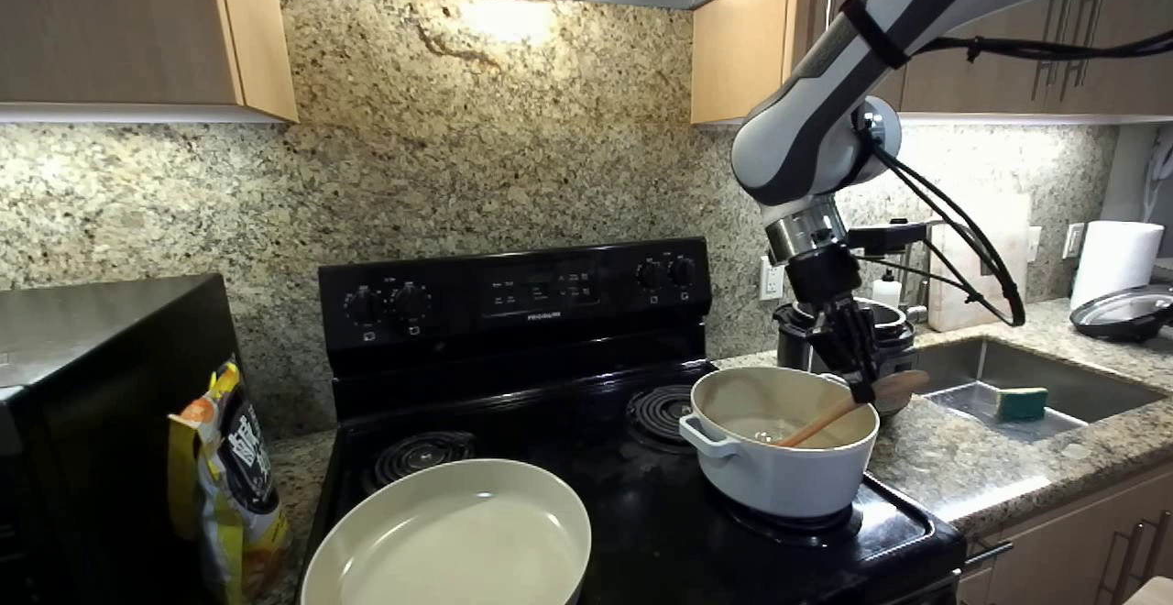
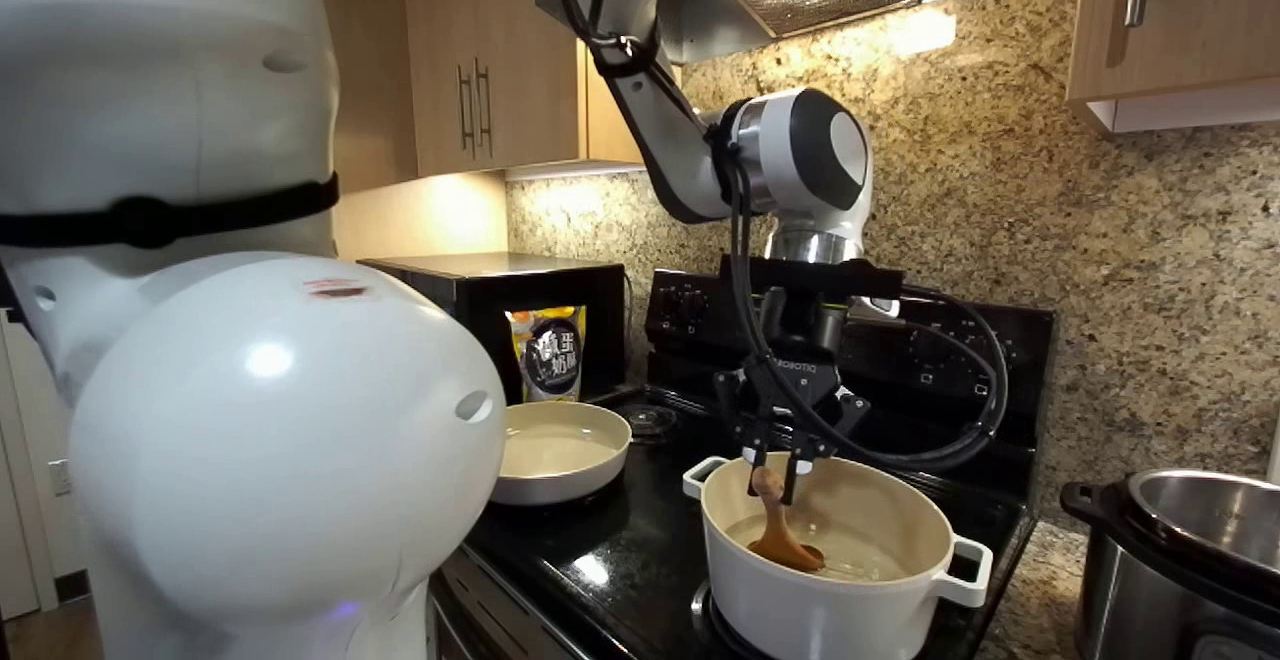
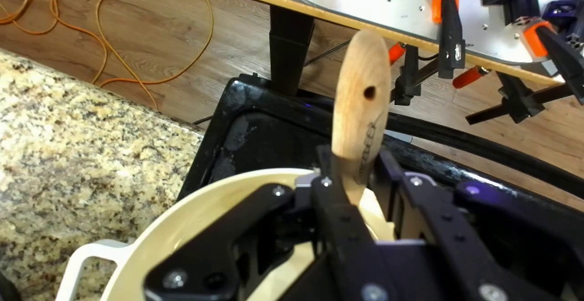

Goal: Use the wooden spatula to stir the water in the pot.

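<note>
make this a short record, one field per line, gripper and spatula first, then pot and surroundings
gripper: closed on the wooden spatula
spatula pose: tilted, blade down inside the pot
pot: white, two side handles, on the stove
pot contents: clear water
also on stove: cream pan
counter: steel cooker, open at the top
sink: green and yellow sponge
stirring motion: cannot tell from one moment

smooth, matt wood of the spatula (image 3: 360,109), smooth-walled pot (image 2: 800,605), glossy stovetop (image 2: 600,545), shiny metal cooker (image 2: 1125,590)
</note>
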Controlling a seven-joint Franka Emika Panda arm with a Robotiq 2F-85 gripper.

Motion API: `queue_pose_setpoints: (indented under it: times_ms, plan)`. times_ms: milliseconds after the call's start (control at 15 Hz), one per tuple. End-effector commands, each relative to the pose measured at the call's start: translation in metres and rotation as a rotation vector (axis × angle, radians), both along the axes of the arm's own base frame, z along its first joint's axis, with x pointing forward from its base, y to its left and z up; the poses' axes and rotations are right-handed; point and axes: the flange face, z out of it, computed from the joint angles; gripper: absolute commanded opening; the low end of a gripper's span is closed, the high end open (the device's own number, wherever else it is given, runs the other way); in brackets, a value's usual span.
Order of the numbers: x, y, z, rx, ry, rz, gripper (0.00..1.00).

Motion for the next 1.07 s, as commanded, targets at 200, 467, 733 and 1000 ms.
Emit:
queue_pose_setpoints:
  times_ms: [200,467,733,1000]
  plan:
    - [0.023,-0.004,0.002,0.016,-0.001,-0.009,0.06]
    - [0.033,-0.024,0.001,0.004,0.006,-0.070,0.06]
    - [0.029,-0.035,0.000,-0.013,0.027,-0.095,0.06]
    - [0.014,-0.036,0.000,-0.028,0.057,-0.118,0.06]
